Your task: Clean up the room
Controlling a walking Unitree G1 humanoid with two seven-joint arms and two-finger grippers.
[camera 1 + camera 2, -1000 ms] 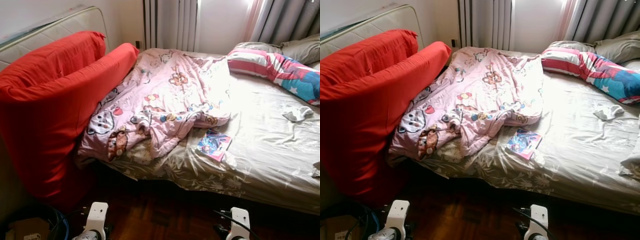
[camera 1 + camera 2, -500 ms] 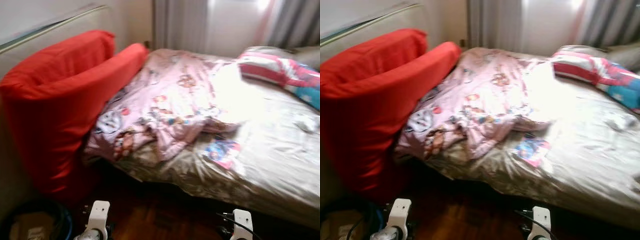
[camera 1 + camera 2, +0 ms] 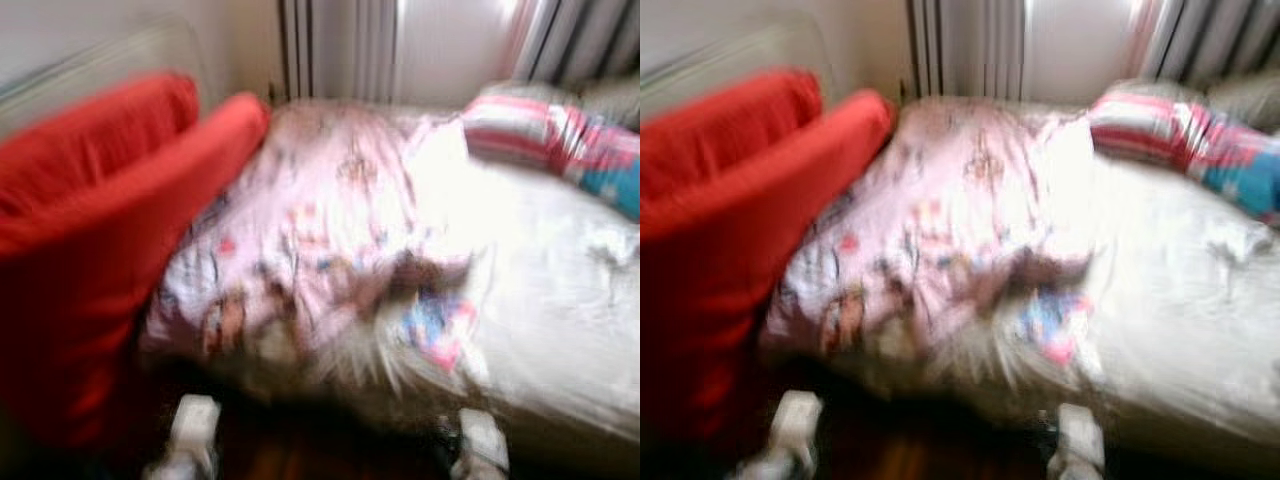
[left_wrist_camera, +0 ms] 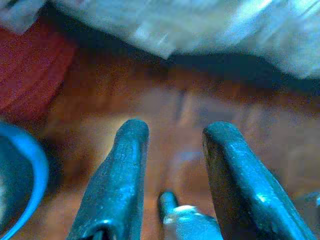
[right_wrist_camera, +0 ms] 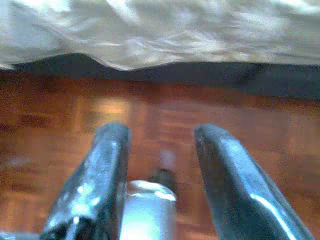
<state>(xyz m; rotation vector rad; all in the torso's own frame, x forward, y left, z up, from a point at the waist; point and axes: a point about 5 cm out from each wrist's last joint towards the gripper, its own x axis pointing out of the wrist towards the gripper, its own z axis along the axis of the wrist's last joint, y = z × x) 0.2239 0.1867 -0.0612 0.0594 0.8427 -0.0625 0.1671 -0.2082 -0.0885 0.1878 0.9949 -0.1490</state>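
While both arms hang low at the foot of the picture, the left gripper and the right gripper each hover over the reddish wooden floor with fingers spread and nothing between them. Just beyond them runs the edge of the bed, its pale patterned sheet hanging over a dark gap beneath. On the robot's left a big red cushion leans against the bed's side and crowds that corner. A pink printed quilt lies rumpled across the mattress, and just beside its near edge rests a small colourful booklet, blurred. Farther back lies a striped pillow, with grey curtains behind.
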